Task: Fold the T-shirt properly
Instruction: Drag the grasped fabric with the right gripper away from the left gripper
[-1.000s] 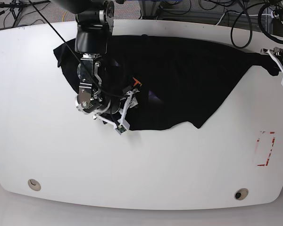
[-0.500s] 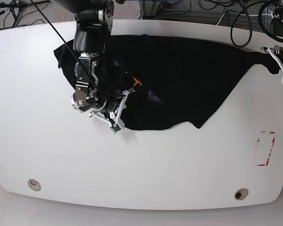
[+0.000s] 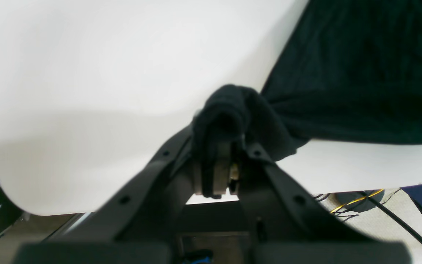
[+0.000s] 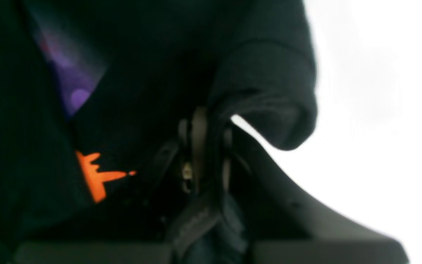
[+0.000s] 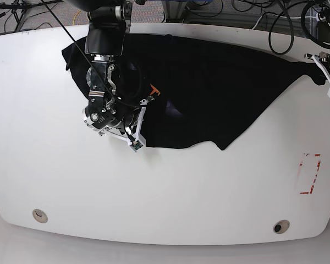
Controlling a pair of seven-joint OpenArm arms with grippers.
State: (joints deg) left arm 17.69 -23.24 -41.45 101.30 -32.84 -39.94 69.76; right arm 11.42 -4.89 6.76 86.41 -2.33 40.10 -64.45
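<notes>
T-shirt [image 5: 209, 88] spread on table [image 5: 165, 192]; I see left gripper [image 3: 220, 161] and right gripper [image 4: 205, 146] both clamping cloth.

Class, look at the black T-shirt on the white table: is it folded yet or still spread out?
Spread out, not folded. The T-shirt lies wide and wrinkled across the table, with the left gripper and right gripper each clamping an edge.

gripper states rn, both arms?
Left gripper: closed, pinching a bunched corner of the T-shirt.
Right gripper: closed on the T-shirt near the print.
</notes>
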